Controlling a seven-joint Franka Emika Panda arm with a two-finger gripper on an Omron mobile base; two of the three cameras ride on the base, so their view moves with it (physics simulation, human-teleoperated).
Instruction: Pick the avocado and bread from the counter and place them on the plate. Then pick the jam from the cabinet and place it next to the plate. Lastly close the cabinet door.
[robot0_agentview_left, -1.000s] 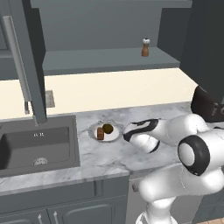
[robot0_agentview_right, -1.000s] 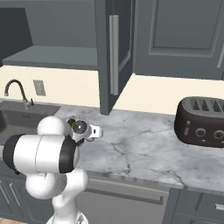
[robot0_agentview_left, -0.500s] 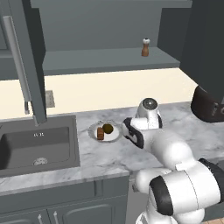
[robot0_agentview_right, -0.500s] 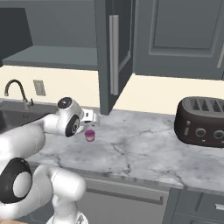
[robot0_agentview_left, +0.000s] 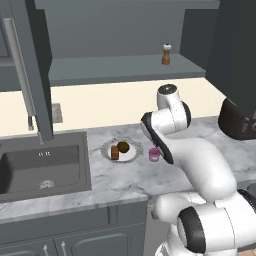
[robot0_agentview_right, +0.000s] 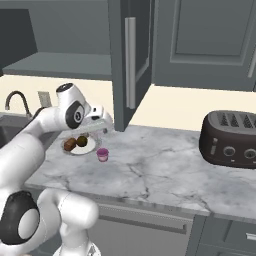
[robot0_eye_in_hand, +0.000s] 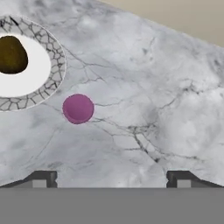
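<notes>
on the veined marble counter, small pink jam jar stands just beside scalloped white plate bearing avocado and bread; gripper above, jaws apart, empty.

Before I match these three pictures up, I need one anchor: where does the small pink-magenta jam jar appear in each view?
Left base view: small pink-magenta jam jar at centre, right of the round white plate.
Right base view: left of centre, lower right of the plate.
Hand view: left of centre, below the plate.
Shared landmark: the plate.
</notes>
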